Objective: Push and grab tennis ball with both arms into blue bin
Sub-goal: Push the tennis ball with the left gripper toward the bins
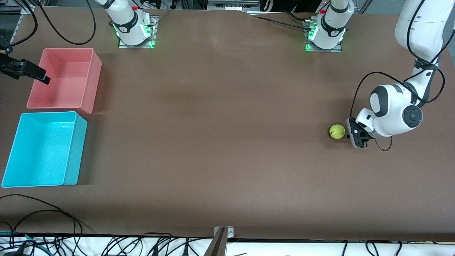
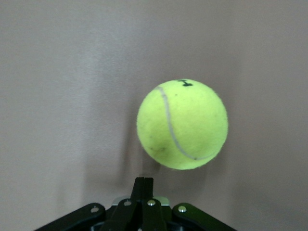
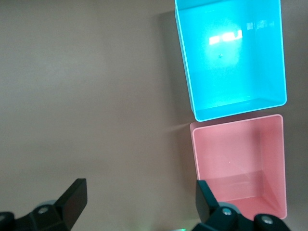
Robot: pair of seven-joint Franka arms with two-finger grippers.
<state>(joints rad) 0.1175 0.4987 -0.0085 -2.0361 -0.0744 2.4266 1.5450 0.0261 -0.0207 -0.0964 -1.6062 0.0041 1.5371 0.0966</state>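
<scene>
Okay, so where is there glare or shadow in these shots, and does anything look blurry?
Right wrist view: bright white reflections on the floor of the blue bin. Left wrist view: the tennis ball is sharp, with a soft shadow on the table beside it, while the shut left gripper is dark at the frame edge. Front view: evenly lit, green lights glowing at both arm bases.

We hold our left arm [image 1: 419,53] bent low, its wrist turned sideways, the left gripper [image 1: 356,133] down at table level with fingers pressed together. Our right gripper [image 1: 26,70] waits up high, fingers [image 3: 74,199] spread wide.
</scene>
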